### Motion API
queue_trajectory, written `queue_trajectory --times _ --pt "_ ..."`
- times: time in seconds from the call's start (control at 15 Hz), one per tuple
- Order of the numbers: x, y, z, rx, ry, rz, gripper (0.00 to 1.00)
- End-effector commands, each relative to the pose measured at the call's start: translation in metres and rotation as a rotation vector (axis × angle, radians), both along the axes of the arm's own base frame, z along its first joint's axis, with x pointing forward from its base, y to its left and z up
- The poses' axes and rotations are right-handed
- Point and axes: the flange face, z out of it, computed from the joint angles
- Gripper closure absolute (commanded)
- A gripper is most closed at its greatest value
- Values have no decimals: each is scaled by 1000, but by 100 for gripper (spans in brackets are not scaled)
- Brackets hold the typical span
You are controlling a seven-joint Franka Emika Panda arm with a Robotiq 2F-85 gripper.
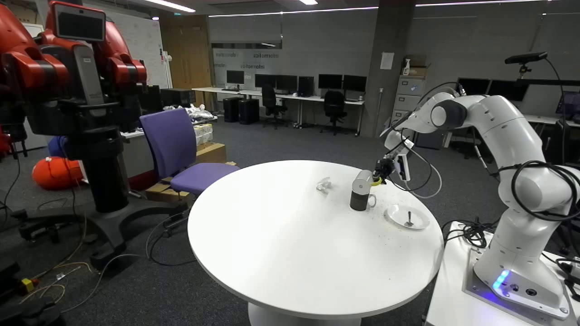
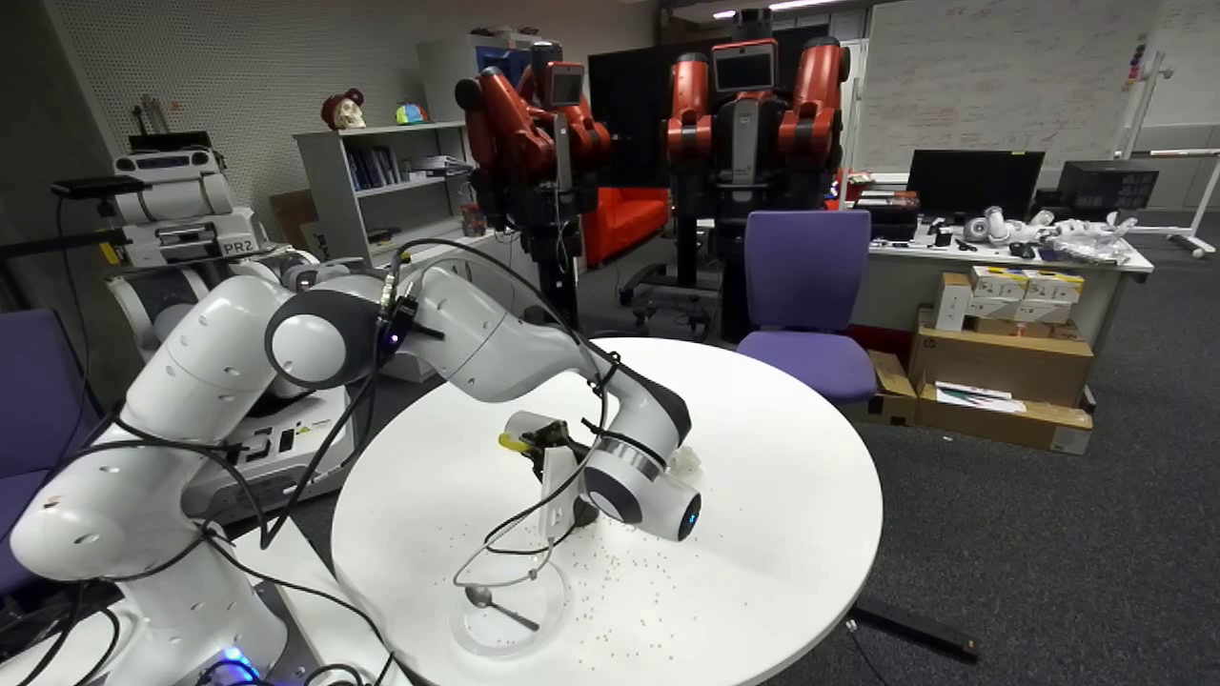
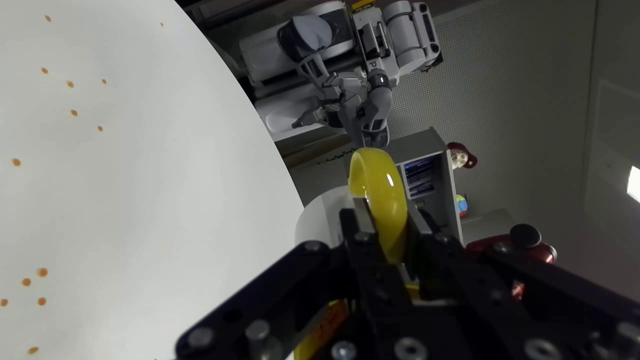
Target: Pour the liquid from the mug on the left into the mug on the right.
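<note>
A pale mug with a yellow handle [image 3: 382,187] is in my gripper [image 3: 391,215], whose fingers are shut on both sides of that handle. In an exterior view this mug [image 1: 361,182] is tipped over, directly above a dark mug [image 1: 359,202] with a white handle that stands upright on the table. Whether the two mugs touch, I cannot tell. From another angle the held mug [image 2: 527,423] pokes out past my gripper [image 2: 543,438], while the arm hides most of the dark mug [image 2: 584,513]. No liquid is visible, and neither mug's inside can be made out.
A white plate [image 1: 393,218] bearing a spoon [image 1: 409,221] lies near the mugs, towards the arm's base. Crumpled clear plastic [image 1: 324,185] sits behind the mugs. Small orange-brown bits [image 3: 43,272] are scattered over the round white table [image 1: 290,235].
</note>
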Motion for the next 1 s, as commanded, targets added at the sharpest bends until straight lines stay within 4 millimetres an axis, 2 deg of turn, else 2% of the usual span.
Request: queue_trajectory --times 0.0,0.93 --pt "8 4 4 24 1 7 95" --pt "-5 -23 6 112 13 -24 95"
